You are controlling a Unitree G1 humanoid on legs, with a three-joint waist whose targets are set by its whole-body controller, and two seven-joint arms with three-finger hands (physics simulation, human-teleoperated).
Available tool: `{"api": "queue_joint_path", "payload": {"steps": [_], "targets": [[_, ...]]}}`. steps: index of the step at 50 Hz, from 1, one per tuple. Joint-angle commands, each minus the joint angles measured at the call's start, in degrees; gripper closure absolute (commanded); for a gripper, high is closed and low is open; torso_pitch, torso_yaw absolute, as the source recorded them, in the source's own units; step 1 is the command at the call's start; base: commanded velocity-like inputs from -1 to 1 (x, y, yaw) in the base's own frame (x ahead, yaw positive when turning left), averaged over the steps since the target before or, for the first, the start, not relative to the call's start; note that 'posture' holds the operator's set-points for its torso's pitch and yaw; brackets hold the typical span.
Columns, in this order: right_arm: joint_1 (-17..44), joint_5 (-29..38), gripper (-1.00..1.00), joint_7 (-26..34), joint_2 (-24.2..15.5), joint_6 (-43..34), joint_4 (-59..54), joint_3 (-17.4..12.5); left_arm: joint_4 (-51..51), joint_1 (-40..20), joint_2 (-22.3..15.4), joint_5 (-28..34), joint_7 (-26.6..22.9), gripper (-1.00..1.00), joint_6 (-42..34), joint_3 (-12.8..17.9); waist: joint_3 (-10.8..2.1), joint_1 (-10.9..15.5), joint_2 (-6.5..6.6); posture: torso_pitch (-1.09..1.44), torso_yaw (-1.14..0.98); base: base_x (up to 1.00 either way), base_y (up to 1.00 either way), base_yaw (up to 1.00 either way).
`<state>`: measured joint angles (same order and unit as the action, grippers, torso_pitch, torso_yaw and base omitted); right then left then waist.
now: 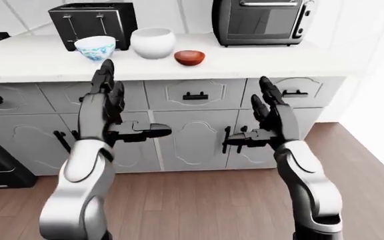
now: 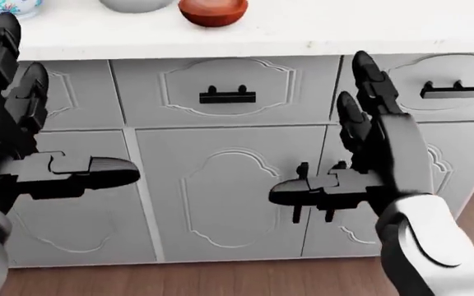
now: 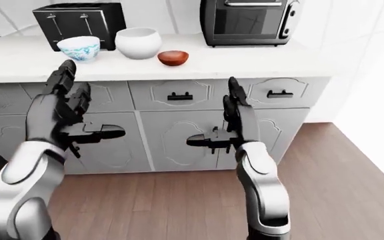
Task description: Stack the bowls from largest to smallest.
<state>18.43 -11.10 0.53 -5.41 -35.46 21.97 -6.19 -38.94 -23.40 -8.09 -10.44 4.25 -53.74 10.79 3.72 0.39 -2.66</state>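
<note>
The left hand is raised before the cabinet doors, its fingers spread wide and holding nothing. Above it on the bench, close to the near edge, stand three bowls in a row: a blue patterned bowl, just beside it a big white bowl, then a small red bowl. A toaster stands behind them. The right hand is also wide and empty

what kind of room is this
A kitchen, most likely: a white counter over grey cabinets carries a black toaster and a toaster oven, plus three bowls.
</note>
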Motion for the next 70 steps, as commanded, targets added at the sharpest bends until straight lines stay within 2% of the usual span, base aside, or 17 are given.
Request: {"api": "queue_joint_path", "payload": {"steps": [1,14,17,18,20,23,29,31,32,37,41,44,53,56,64,66,70], "targets": [[2.5,-0.9,-1.00,-1.0,-0.4,-1.4,3.9,-0.3,-1.3,-1.9,-1.2,-1.6,0.7,-1.00,-0.1,0.3,-0.75,0.2,-0.12,0.00,0.00,0.69,0.00,0.00],[11.0,-5.7,-1.00,-6.1,-2.7,-13.6,12.2,-2.4,-4.6,-6.7,-6.6,-11.9,7.2,-1.00,-6.3,6.2,-3.59,0.5,-1.24,0.00,0.00,0.66,0.00,0.58],[13.3,-7.3,-1.00,-7.7,-3.6,-15.9,13.2,-3.1,-4.9,-8.0,-7.9,-14.0,8.3,-1.00,-7.8,7.1,-3.84,-0.2,3.78,0.00,0.00,0.57,0.00,0.49],[13.9,-7.6,-1.00,-7.8,-4.2,-16.2,13.6,-3.2,-4.9,-8.2,-8.3,-14.6,8.5,-1.00,-8.0,7.3,-0.53,-0.8,3.85,0.00,0.00,0.39,0.00,0.00],[15.4,-8.8,-1.00,-9.0,-4.9,-17.4,14.6,-4.4,-5.0,-8.5,-8.8,-15.6,9.4,-1.00,-8.5,7.3,-2.53,0.1,4.96,0.00,0.00,0.27,0.00,0.00],[16.4,-10.0,-1.00,-9.6,-6.0,-18.1,15.5,-4.4,-4.3,-9.9,-9.5,-16.7,10.3,-1.00,-8.9,7.4,-2.47,0.2,5.61,0.00,0.00,0.30,0.00,0.00],[17.7,-13.7,-1.00,-12.4,-7.4,-20.5,18.8,-5.9,-4.5,-10.6,-11.1,-19.6,12.3,-1.00,-9.3,8.0,-2.30,-0.3,5.26,0.00,0.00,0.41,0.00,0.00],[17.6,-12.5,-1.00,-12.3,-8.5,-19.5,19.4,-4.4,-4.5,-11.1,-10.3,-23.1,12.6,-1.00,-10.9,9.9,-2.89,-0.7,3.67,0.00,0.00,0.04,0.10,0.00],[17.7,-12.2,-1.00,-12.2,-8.3,-19.0,19.1,-4.4,-4.3,-11.0,-10.6,-24.4,13.1,-1.00,-11.0,10.2,-3.29,-0.7,0.51,0.00,0.00,0.00,0.17,0.00],[17.2,-12.2,-1.00,-12.8,-7.6,-16.6,19.0,-5.5,-4.6,-9.0,-12.6,-28.1,15.3,-1.00,-9.0,10.7,-1.62,-0.3,0.01,0.00,0.00,0.00,0.21,0.00],[17.1,-14.1,-1.00,-13.7,-7.8,-14.7,18.4,-6.1,-4.8,-8.2,-13.9,-29.8,16.6,-1.00,-7.9,10.6,-0.17,-0.8,1.34,0.00,0.00,0.00,0.00,0.00],[17.0,-16.3,-1.00,-15.7,-8.1,-14.6,18.3,-6.7,-4.9,-7.7,-14.3,-30.1,16.9,-1.00,-7.1,10.1,-2.35,-1.7,6.35,0.00,0.00,0.00,0.00,-0.24],[16.9,-17.1,-1.00,-17.1,-9.5,-14.8,18.6,-5.7,-7.2,-9.0,-16.0,-34.5,19.7,-1.00,-9.7,11.0,-2.57,0.7,3.72,0.00,0.00,0.00,0.00,-0.92],[16.9,-15.5,-1.00,-17.0,-9.7,-15.2,18.4,-5.1,-7.9,-9.6,-17.2,-37.6,21.4,-1.00,-10.8,12.5,-2.87,0.6,-0.32,0.00,0.00,0.00,0.00,0.00],[18.5,-15.1,-1.00,-16.5,-9.3,-18.6,20.3,-5.4,-7.1,-13.3,-21.6,-46.0,27.4,-1.00,-11.5,13.4,-1.56,-0.8,4.80,0.00,0.00,0.14,0.00,0.00],[18.6,-14.9,-1.00,-16.2,-9.4,-18.4,20.2,-5.3,-6.4,-13.4,-22.8,-47.7,28.8,-1.00,-10.2,13.2,-1.62,-1.2,7.65,0.00,0.00,0.28,0.00,0.00],[17.8,-14.8,-1.00,-15.9,-9.1,-17.6,20.4,-5.6,-6.3,-12.6,-24.2,-49.4,30.2,-1.00,-8.6,12.4,-1.42,-0.9,7.74,0.00,0.00,0.29,0.00,0.00]]}}
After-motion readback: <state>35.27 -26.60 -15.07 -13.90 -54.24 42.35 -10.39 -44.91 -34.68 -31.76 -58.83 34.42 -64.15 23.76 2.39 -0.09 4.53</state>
